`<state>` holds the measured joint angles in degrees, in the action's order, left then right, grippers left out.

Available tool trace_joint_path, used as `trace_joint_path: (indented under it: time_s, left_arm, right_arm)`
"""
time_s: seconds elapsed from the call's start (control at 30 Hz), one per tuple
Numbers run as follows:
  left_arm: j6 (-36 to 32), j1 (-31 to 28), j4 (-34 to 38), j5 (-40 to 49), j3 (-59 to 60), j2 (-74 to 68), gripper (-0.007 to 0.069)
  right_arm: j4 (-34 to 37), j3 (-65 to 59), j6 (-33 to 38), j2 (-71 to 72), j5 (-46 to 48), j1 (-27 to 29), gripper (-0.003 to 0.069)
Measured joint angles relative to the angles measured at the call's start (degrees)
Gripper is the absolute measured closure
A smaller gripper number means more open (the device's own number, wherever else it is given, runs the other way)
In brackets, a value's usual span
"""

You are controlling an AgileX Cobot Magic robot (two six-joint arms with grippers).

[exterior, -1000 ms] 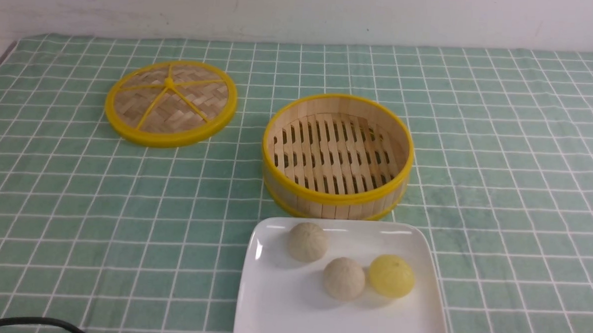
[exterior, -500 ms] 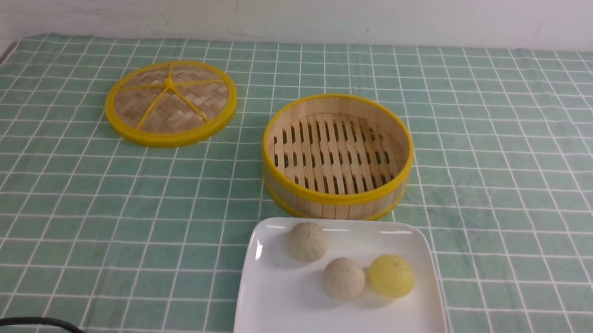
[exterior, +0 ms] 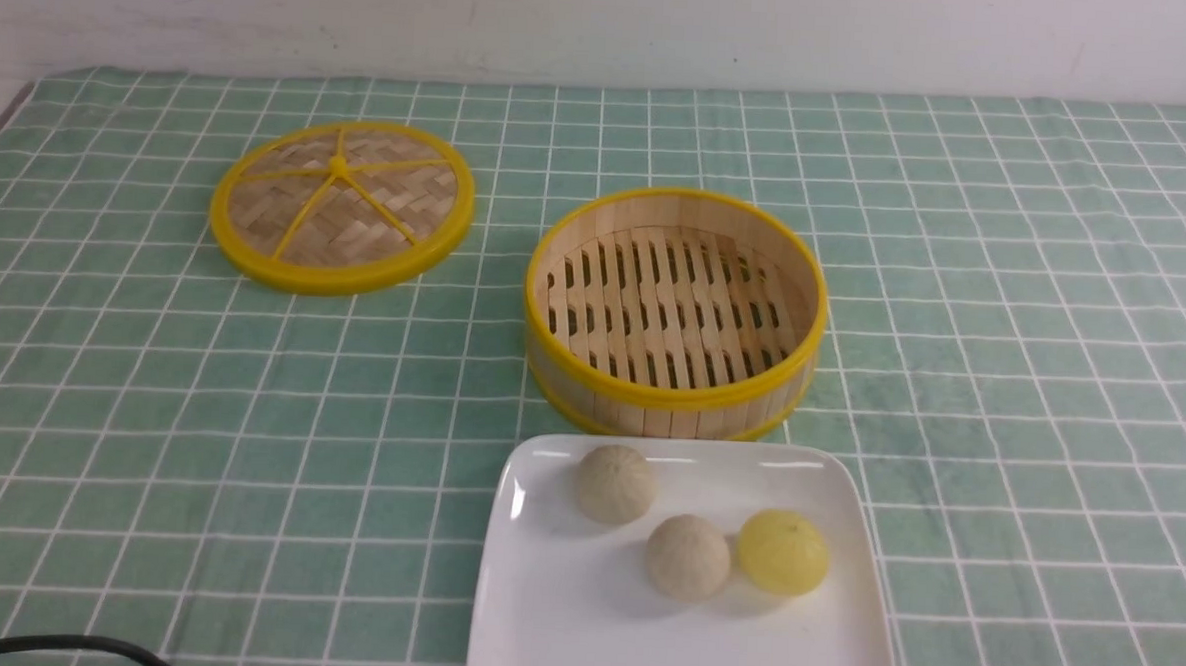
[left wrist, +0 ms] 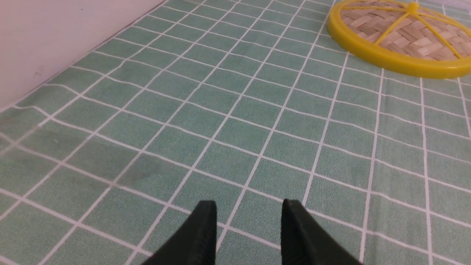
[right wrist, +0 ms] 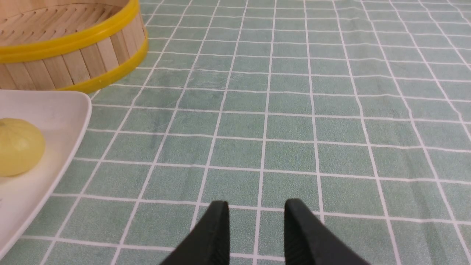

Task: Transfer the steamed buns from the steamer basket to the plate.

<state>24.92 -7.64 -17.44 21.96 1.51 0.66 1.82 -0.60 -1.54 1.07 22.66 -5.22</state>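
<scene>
Three steamed buns lie on the white plate (exterior: 560,632) at the front: a beige bun (exterior: 614,484), a second beige bun (exterior: 687,557) and a yellow bun (exterior: 783,553). Just behind the plate stands the steamer basket (exterior: 672,397), nothing on its slat floor. Neither arm shows in the front view. In the left wrist view my left gripper (left wrist: 248,206) is open over bare cloth, nothing between its fingers. My right gripper (right wrist: 256,206) is open too, over cloth beside the plate (right wrist: 73,121), with the yellow bun (right wrist: 18,146) and the basket (right wrist: 73,55) off to one side.
The flat woven lid (exterior: 342,205) with its yellow rim lies at the back left, also seen as the lid (left wrist: 397,33) in the left wrist view. A green checked cloth (exterior: 1003,341) covers the table. A black cable (exterior: 49,645) curves in at the front left corner. A pale wall runs behind.
</scene>
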Motion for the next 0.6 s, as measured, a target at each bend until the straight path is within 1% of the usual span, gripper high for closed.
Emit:
trace_joint_path:
  time_s: [0.13, 0.3, 0.6]
  left_arm:
    - [-2.28, 0.00, 0.53, 0.00, 0.00, 0.00, 0.0347]
    - [-7.05, 0.00, 3.53, 0.00, -0.10, 0.00, 0.0347]
    - [-7.61, 0.00, 4.15, 0.00, -0.10, 0.00, 0.0347]
  right_arm:
    - [0.00, 0.00, 0.00, 0.00, 0.00, 0.00, 0.0420]
    - [0.00, -0.04, 0.00, 0.00, 0.00, 0.00, 0.0420]
    - [-0.07, -0.04, 0.00, 0.00, 0.00, 0.00, 0.0420]
